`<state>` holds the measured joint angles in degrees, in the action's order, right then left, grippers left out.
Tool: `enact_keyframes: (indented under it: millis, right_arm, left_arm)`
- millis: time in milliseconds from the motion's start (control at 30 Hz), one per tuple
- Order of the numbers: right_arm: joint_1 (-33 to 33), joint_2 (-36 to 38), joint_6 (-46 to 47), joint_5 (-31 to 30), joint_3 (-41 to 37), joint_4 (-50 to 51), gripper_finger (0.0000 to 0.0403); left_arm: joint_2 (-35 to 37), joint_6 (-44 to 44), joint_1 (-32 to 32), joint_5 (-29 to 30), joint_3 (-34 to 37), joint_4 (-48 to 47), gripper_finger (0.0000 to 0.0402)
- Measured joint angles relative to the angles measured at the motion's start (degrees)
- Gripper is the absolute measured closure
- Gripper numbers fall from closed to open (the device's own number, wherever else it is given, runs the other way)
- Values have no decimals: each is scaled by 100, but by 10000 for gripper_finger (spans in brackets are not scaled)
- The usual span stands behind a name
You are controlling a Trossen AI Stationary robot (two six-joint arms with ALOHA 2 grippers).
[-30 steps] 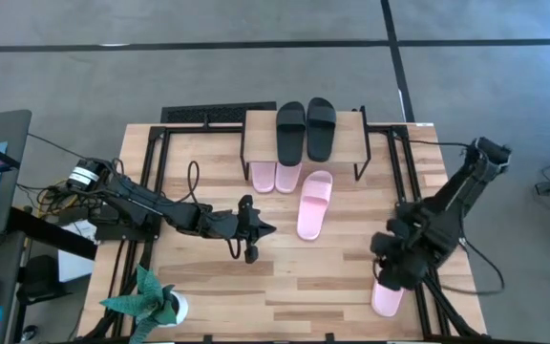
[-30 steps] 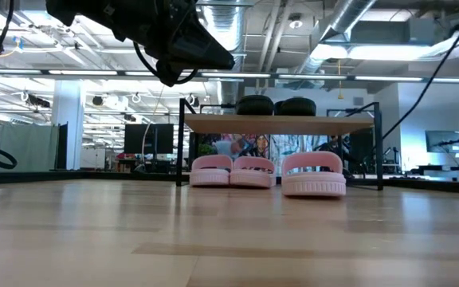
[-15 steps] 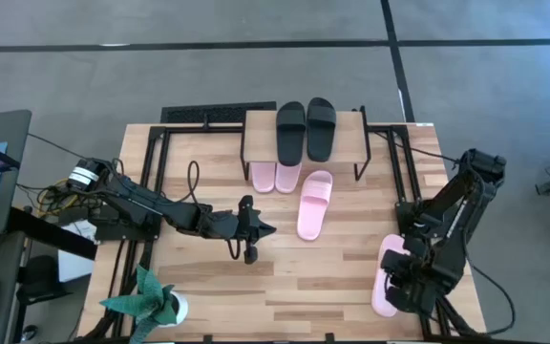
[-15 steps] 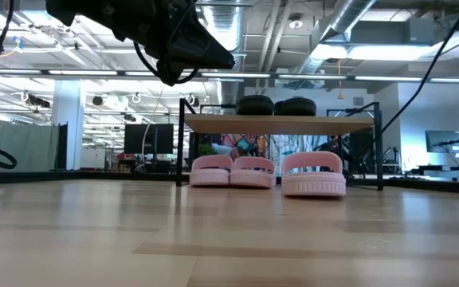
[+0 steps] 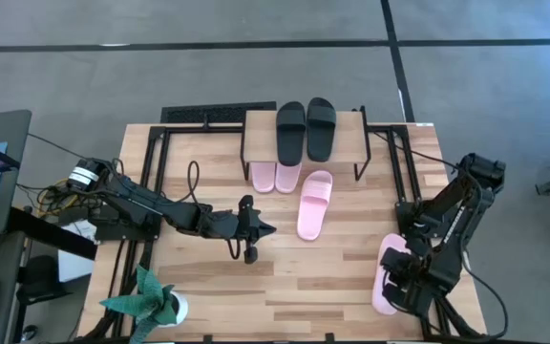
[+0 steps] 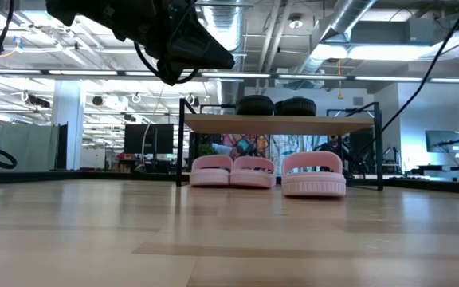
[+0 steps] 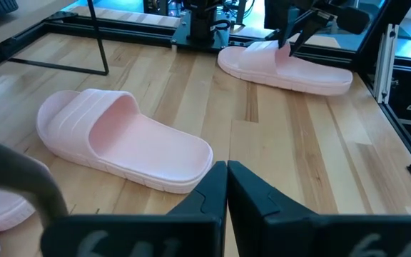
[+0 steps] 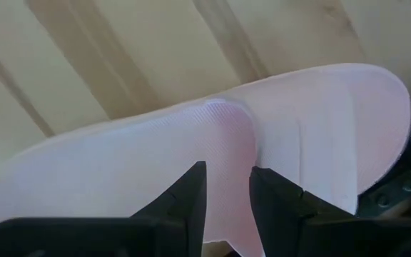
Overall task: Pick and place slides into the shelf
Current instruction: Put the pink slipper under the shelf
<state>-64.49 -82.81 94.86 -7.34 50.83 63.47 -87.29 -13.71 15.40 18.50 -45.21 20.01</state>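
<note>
Wooden tabletop (image 5: 208, 287) carries the shelf (image 5: 347, 124) at its far edge: the black pair (image 5: 306, 129) lies on top, two pink slides (image 5: 275, 176) sit beneath, a third (image 5: 314, 203) lies just in front. Over the last second the right gripper (image 5: 404, 282) has swung back to the near right corner and dropped onto the fourth pink slide (image 5: 387, 277); its fingers (image 8: 184, 196) are spread close over the strap, not yet clamped, so a pickup looks imminent. The left gripper (image 5: 249, 229), fingers closed and empty, has stayed hovering mid-table.

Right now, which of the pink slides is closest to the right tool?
The pink slide at the table's front right corner, directly under the right tool. The other pink slides lie by the shelf, far from it.
</note>
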Motion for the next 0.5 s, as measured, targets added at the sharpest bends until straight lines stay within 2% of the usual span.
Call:
enact_keyframes:
  millis: [367,500]
  right_arm:
    - [1,0,23,90,0,309,309]
    - [7,0,21,112,-9,614,351]
  left_arm:
    - [0,2,0,2,0,0,401]
    - [0,0,-4,4,0,-2,401]
